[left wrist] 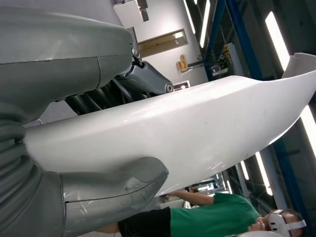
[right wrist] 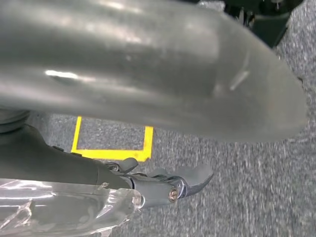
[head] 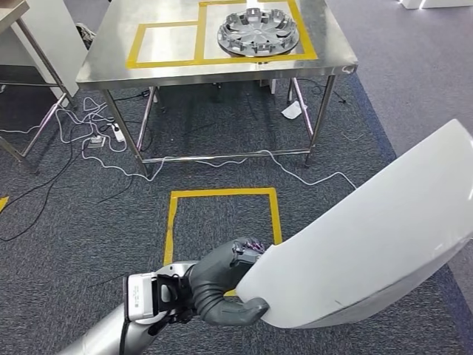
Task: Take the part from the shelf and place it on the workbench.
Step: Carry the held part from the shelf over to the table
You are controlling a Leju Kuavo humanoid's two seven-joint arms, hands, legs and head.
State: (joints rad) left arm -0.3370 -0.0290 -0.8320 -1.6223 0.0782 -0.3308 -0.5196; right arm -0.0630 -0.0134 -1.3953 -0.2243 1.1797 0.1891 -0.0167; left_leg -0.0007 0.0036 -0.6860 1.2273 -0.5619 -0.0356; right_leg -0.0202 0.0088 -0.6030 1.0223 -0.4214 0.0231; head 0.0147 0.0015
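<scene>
Steel workbench [head: 167, 70] bears a hubcap [head: 258, 31] ahead

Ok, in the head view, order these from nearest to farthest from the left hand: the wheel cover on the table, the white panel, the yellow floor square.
1. White panel: gripped by the left hand, reaching out to its right.
2. Yellow floor square: on the carpet just ahead of the hand.
3. Wheel cover: on the steel table, far ahead, inside a taped box.

White part [head: 368, 244] hides left hand's [head: 234, 285] fingers; frame edge crops it.
</scene>
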